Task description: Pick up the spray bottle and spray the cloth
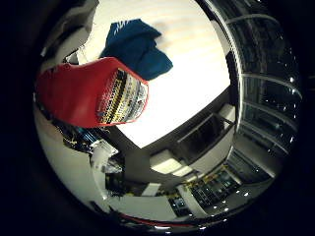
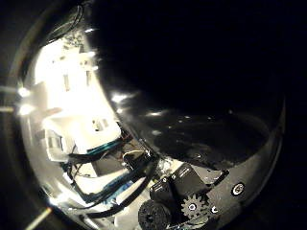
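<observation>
the red spray bottle (image 1: 91, 96) fills much of the little finger side palm view, close against the palm, its printed label turned toward the camera. it looks lifted above the pale surface (image 1: 192, 83) rather than standing on it. past the bottle's body, a dark blue cloth (image 1: 140, 46) lies crumpled on that surface, well apart from the edge. beyond the surface edge, shelving and room furniture show. in the thumb side palm view, black and geared parts of the hand (image 2: 184, 196) reach in, and a dark shape close to the palm covers most of the view. whether the fingers are curled round the bottle i cannot tell
</observation>
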### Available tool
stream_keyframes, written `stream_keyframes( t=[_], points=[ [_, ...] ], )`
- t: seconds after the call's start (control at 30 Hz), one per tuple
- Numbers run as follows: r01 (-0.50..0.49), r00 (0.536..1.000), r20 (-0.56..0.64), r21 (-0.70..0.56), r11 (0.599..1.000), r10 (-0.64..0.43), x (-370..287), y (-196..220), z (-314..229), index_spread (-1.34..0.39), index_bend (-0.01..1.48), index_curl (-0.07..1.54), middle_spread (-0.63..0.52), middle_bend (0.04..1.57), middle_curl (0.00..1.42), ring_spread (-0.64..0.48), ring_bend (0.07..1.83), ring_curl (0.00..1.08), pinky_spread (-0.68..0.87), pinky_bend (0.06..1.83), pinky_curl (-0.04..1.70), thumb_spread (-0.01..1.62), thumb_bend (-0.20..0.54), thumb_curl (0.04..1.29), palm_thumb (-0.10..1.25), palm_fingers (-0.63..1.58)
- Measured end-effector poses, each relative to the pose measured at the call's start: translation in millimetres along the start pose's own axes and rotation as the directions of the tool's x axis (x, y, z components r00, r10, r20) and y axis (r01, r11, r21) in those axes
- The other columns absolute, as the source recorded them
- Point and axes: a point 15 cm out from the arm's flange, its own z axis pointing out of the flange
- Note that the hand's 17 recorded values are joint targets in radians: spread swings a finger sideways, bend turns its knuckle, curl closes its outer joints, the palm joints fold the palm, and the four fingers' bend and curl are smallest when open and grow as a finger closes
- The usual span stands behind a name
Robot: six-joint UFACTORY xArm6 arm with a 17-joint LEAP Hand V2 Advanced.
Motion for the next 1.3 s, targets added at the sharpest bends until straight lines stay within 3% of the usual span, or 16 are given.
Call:
stream_keyframes(
  t=[0.3,0.67,0.93,1.3],
  points=[
    [0.043,0.995,0.077,0.185,0.982,-0.058,-24,-38,-21,-0.27,1.12,0.94,-0.15,1.38,0.83,-0.21,1.44,0.77,-0.14,1.02,1.43,0.30,-0.019,1.00,1.05,1.11],
    [-0.036,0.947,0.297,0.474,0.880,-0.121,-58,-120,-40,-0.27,1.12,0.94,-0.14,1.38,0.83,-0.21,1.44,0.77,-0.14,1.02,1.43,0.31,-0.019,1.00,1.05,1.11],
    [-0.120,0.873,0.450,0.575,0.809,-0.190,-64,-170,-19,-0.27,1.12,0.94,-0.14,1.38,0.83,-0.21,1.44,0.77,-0.14,1.02,1.43,0.31,-0.019,1.01,1.05,1.11],
    [-0.073,0.885,0.409,0.593,0.802,-0.222,-72,-216,57,-0.27,1.12,0.94,-0.14,1.38,0.83,-0.21,1.44,0.77,-0.14,1.02,1.43,0.30,-0.018,1.02,1.05,1.11]
  ],
)
